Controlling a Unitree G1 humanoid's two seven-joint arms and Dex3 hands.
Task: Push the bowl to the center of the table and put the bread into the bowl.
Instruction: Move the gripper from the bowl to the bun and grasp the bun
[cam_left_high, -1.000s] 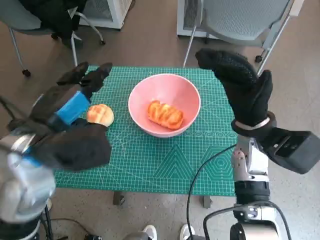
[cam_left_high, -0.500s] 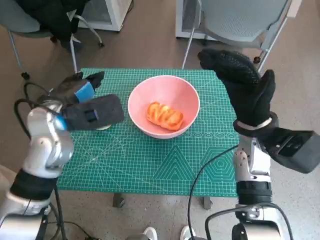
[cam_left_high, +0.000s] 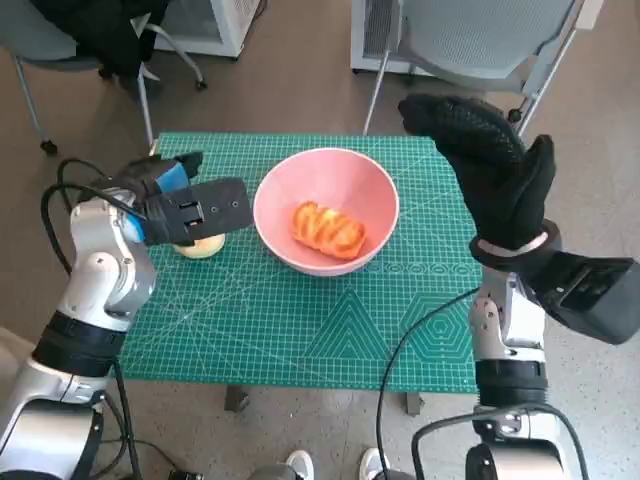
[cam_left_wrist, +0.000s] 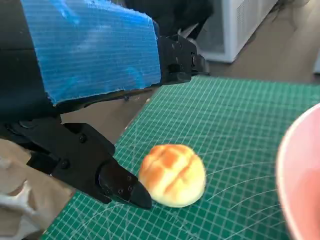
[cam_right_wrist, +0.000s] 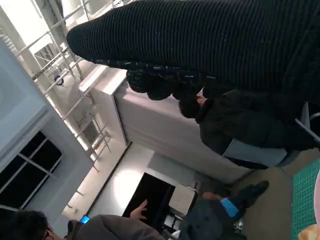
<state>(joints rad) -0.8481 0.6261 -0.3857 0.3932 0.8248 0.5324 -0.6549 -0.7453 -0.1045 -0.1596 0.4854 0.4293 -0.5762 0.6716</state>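
One round bun (cam_left_wrist: 172, 175) lies by the mat's left edge, left hand (cam_left_high: 165, 190) spread above.

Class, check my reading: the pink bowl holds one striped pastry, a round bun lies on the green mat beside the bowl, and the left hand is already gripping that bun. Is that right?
Not quite. The left hand is not gripping the round bun: the left wrist view shows its fingers beside the bun, spread and not closed on it. The rest stands: the pink bowl holds one striped pastry, and the bun lies on the green mat beside it.

It looks like an office or lab room. Grey chairs (cam_left_high: 470, 40) on wheels stand by a green cutting mat (cam_left_high: 330, 320).
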